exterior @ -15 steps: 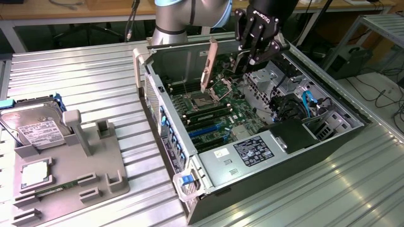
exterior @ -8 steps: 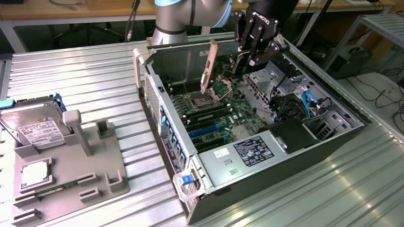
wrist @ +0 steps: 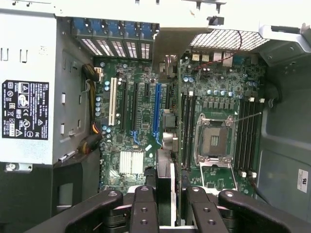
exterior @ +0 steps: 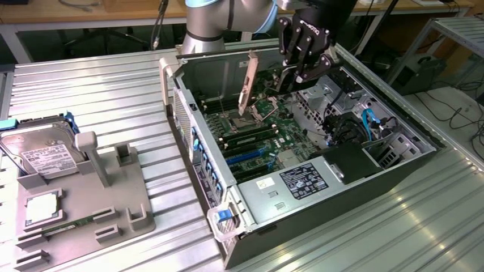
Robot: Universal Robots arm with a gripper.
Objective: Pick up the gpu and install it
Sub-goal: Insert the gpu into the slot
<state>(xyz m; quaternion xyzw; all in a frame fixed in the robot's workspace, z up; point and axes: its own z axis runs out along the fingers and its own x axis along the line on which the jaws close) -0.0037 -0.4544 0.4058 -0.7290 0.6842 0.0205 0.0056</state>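
Note:
The gpu [exterior: 246, 90] hangs on edge over the open computer case [exterior: 226, 226], its pale metal bracket pointing down toward the motherboard [exterior: 257, 133]. My gripper [exterior: 291, 78] is shut on the card's upper edge. In the wrist view the gpu [wrist: 166, 167] appears edge-on between the black fingers [wrist: 143, 208] of the gripper [wrist: 165, 206]. It hovers above the board just beside the long blue slot [wrist: 156, 109], and I cannot tell whether it touches the board.
A grey holder tray [exterior: 113, 215] at the exterior view's left carries a silver hard drive [exterior: 38, 150], a processor chip [exterior: 43, 207] and a green memory stick [exterior: 64, 229]. Inside the case are the power supply [exterior: 302, 181], the bare CPU socket [wrist: 214, 141] and blue cables [exterior: 370, 122].

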